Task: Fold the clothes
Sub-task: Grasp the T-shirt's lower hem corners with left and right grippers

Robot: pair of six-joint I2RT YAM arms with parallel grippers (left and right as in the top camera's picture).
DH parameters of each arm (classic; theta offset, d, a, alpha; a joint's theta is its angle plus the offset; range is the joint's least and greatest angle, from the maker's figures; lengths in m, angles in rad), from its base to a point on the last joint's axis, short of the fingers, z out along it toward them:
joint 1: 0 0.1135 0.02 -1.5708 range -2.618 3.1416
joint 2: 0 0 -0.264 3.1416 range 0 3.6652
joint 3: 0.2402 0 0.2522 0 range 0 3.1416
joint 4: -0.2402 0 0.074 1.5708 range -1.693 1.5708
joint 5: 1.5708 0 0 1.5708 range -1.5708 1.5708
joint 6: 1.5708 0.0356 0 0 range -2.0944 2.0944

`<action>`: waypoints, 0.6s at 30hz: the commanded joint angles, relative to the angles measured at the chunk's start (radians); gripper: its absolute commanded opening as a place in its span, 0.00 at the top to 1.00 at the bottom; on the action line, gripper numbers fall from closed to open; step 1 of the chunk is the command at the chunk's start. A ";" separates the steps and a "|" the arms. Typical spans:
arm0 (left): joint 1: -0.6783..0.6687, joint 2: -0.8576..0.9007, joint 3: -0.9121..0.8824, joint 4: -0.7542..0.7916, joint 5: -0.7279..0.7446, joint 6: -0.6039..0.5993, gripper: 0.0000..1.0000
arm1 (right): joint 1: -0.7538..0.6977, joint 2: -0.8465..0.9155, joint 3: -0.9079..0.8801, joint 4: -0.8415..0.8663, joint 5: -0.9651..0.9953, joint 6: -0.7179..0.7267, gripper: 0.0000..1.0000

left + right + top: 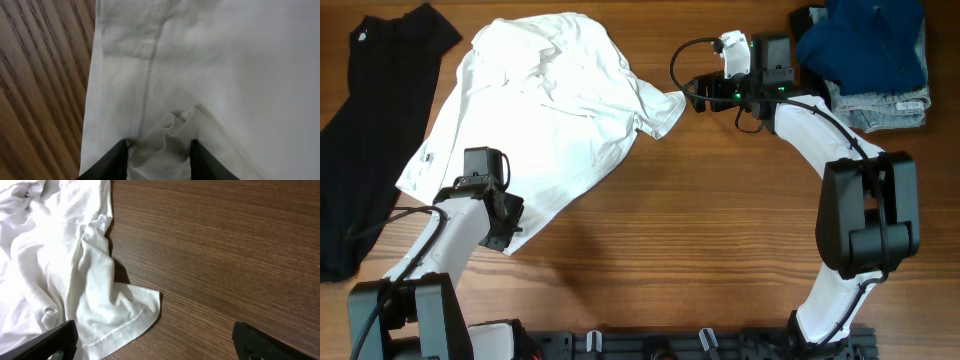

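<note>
The white T-shirt (550, 110) lies crumpled and spread on the wooden table at the upper left; a small black mark shows near its left edge. My left gripper (505, 222) sits low on the shirt's near hem. In the left wrist view its fingers (159, 150) are half closed around a loose pucker of white fabric (225, 65) beside a stitched seam. My right gripper (698, 95) is wide open and empty, just right of the shirt's pointed corner (665, 108). In the right wrist view that hemmed corner (135, 305) lies flat between the spread fingers (152, 332), nearer the left one.
A long black garment (370, 120) lies along the table's left edge. Folded navy-blue (865, 45) and pale denim (885, 105) pieces are stacked at the back right, behind my right arm. Bare wood (720, 220) fills the centre and front.
</note>
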 commanded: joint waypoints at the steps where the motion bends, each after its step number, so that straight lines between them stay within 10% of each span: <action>1: 0.004 0.008 -0.013 0.033 0.004 -0.006 0.60 | 0.000 0.016 0.018 -0.001 -0.016 -0.021 0.00; 8: 0.004 0.008 -0.013 0.044 0.004 -0.006 0.63 | 0.000 0.016 0.018 -0.001 -0.016 -0.021 0.00; 13: 0.004 0.007 -0.012 0.039 0.006 -0.005 0.94 | 0.000 0.016 0.018 -0.001 -0.016 -0.021 0.00; 18: 0.004 0.005 -0.012 0.039 0.006 0.002 0.95 | 0.000 0.016 0.018 0.000 -0.016 -0.021 0.01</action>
